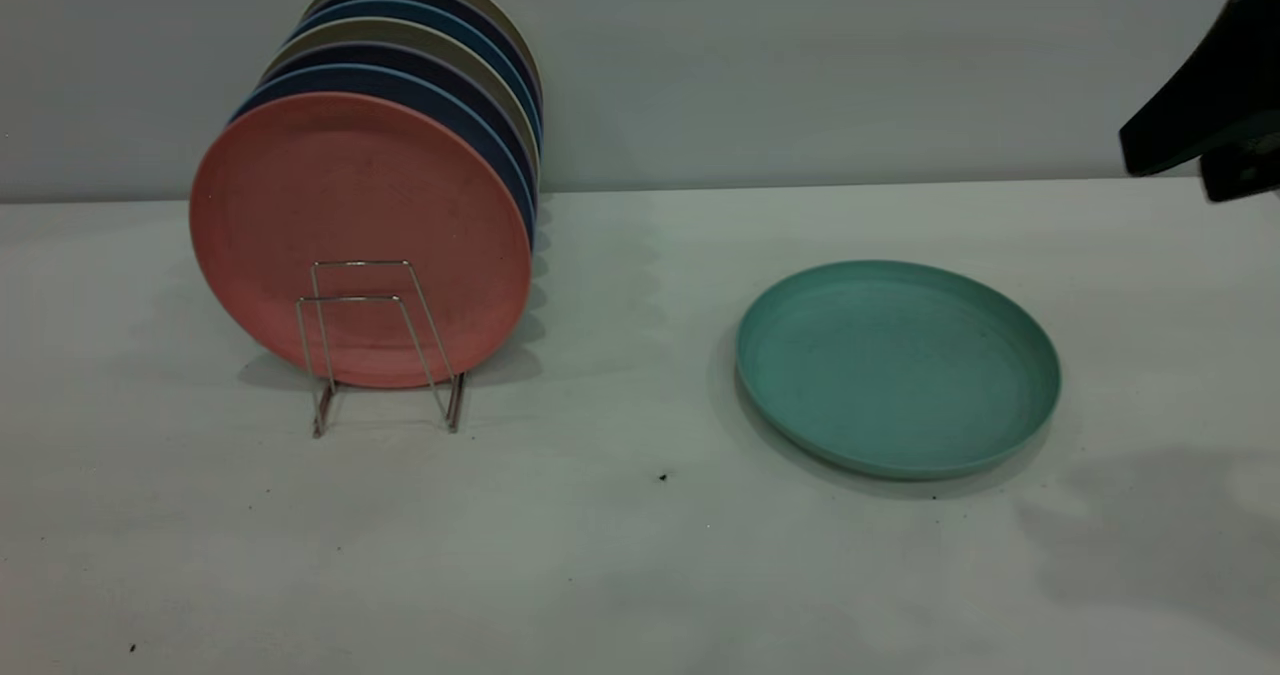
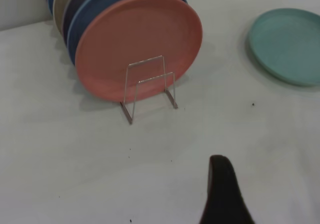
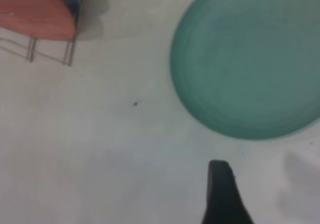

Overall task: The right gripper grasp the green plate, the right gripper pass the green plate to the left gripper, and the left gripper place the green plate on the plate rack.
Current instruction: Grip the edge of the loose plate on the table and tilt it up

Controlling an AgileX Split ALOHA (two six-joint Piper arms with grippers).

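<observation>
Right hand point(image 1: 1205, 120) hangs at the frame's upper right, above the flat green plate point(image 1: 898, 367); finger state unclear.

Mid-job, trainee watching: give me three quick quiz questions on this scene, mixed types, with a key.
1. True or false: the green plate lies flat on the table.
2. Which plate stands frontmost in the plate rack? A) salmon-pink plate B) beige C) dark blue
3. Fill in: the right pincer hangs above and to the ____ of the green plate in the exterior view.

Key: 1 true. 2 A. 3 right. The left pincer shows only one finger, in its own wrist view, facing the rack.
</observation>
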